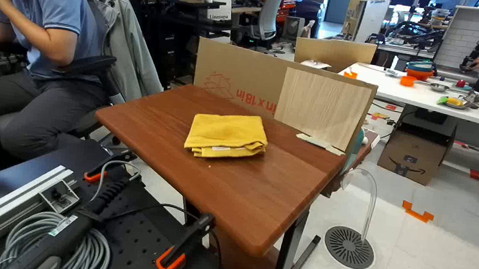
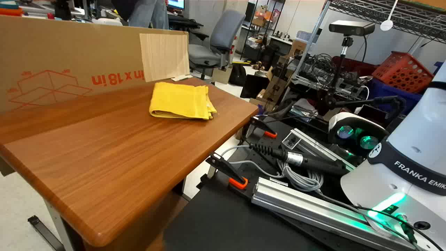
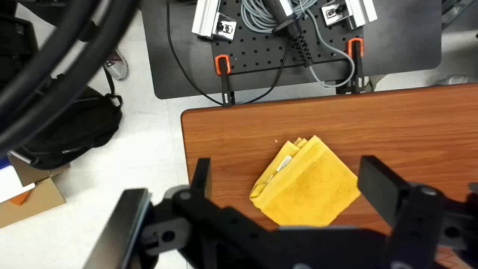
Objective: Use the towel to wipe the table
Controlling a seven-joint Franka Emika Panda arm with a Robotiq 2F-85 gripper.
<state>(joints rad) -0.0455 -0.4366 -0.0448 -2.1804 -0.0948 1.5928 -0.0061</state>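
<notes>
Table (image 1: 232, 193), glossy brown near a seated person (image 1: 58, 25), bears the folded towel (image 3: 310, 186), tool (image 3: 284, 177) spread above.

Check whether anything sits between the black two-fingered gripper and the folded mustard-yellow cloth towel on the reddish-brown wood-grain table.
Nothing visible does. In the wrist view, the open gripper faces the towel with no object between. A brown cardboard panel stands along an edge of the table, seemingly outside that path.
</notes>
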